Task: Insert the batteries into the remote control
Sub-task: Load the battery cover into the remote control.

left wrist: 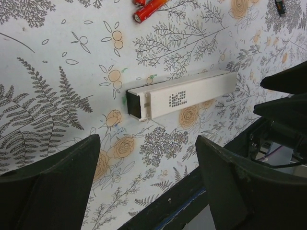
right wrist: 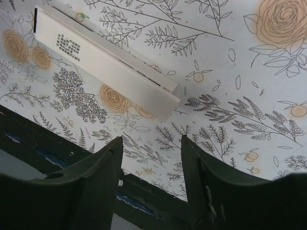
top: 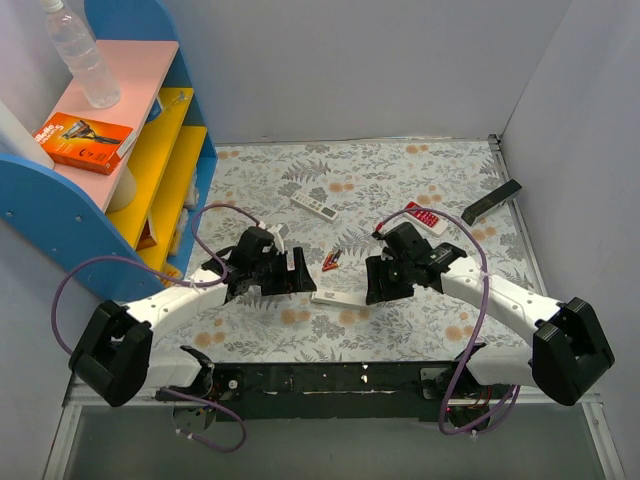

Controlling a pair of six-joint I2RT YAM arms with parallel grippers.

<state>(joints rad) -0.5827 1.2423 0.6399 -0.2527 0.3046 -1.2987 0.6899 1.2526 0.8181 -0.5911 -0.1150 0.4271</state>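
One remote (left wrist: pixel 180 98) is laid flat on the table (left wrist: pixel 72 72). The left pincer (left wrist: pixel 144 191) and right pincer (right wrist: pixel 151 177) are held near it, both spread apart, nothing gripped.

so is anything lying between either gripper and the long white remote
Nothing visible. The remote control lies flat on the floral cloth, just ahead of the left gripper and the right gripper, both with jaws open. The red-orange cylinders lie beyond it, off both paths.

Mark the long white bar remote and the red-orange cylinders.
Long white bar remote (left wrist: pixel 196 95): left wrist view, middle of its upper face.
Red-orange cylinders (left wrist: pixel 150 9): left wrist view, body of the lower one.
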